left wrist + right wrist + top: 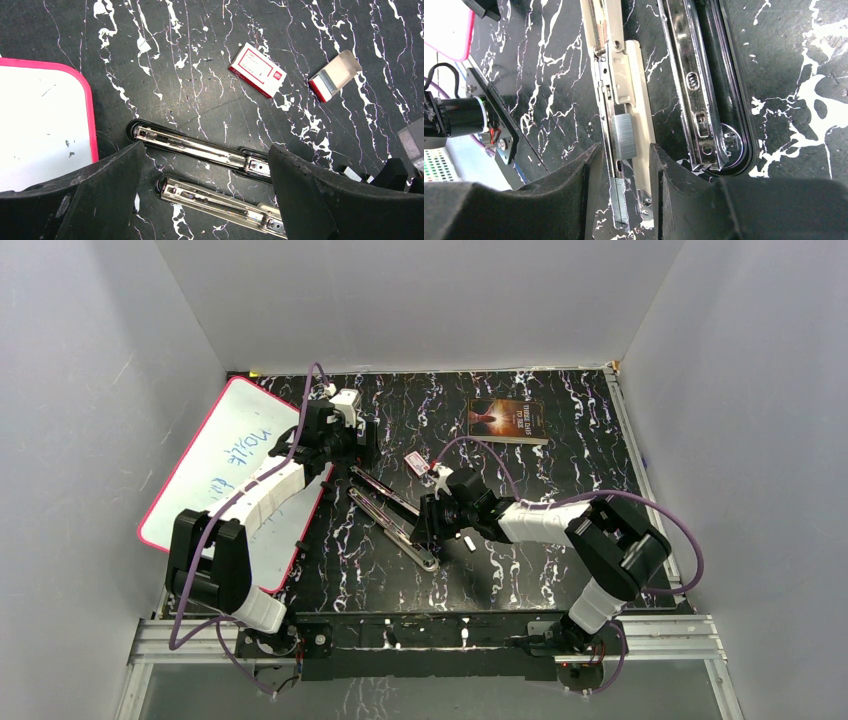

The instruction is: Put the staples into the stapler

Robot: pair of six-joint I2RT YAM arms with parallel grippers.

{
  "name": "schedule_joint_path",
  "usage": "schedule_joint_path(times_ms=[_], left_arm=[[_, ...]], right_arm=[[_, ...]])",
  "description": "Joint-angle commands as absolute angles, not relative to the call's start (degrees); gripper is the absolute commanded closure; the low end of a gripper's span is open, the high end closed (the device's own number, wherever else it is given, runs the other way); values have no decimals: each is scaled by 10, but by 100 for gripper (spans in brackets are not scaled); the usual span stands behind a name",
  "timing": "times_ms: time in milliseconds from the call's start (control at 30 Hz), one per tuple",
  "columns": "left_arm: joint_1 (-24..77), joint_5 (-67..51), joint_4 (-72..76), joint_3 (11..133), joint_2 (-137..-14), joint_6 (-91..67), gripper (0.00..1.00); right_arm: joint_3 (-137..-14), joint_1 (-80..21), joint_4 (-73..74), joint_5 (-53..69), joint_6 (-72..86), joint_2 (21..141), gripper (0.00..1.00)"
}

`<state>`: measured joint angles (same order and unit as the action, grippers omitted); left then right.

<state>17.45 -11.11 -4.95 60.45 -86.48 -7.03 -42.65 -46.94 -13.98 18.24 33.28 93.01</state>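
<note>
Two staplers (395, 522), one black and one cream, lie folded open and flat on the black marbled table, side by side. In the right wrist view a short silvery strip of staples (624, 137) rests on the cream stapler, beside the black one (704, 100). My right gripper (624, 150) straddles the magazine's end, its jaws apart and clear of the strip on both sides. My left gripper (202, 150) hovers wide open over both staplers (200, 150), gripping nothing.
A red-and-white staple box (257, 70) and an opened box (334, 76) lie past the staplers. A pink-rimmed whiteboard (235, 465) sits at the left and a dark book (507, 420) at the back. Grey walls enclose the table.
</note>
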Motion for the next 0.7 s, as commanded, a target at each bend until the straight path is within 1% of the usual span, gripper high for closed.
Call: schedule_joint_path(times_ms=[0, 400, 667], left_arm=[[173, -108, -54, 603, -850, -62, 8], [172, -105, -54, 603, -848, -62, 8], [172, -104, -55, 602, -849, -61, 8]], right_arm=[[-443, -467, -164, 193, 341, 938, 53], [-440, -467, -176, 208, 348, 950, 54], [-438, -465, -183, 213, 352, 956, 59]])
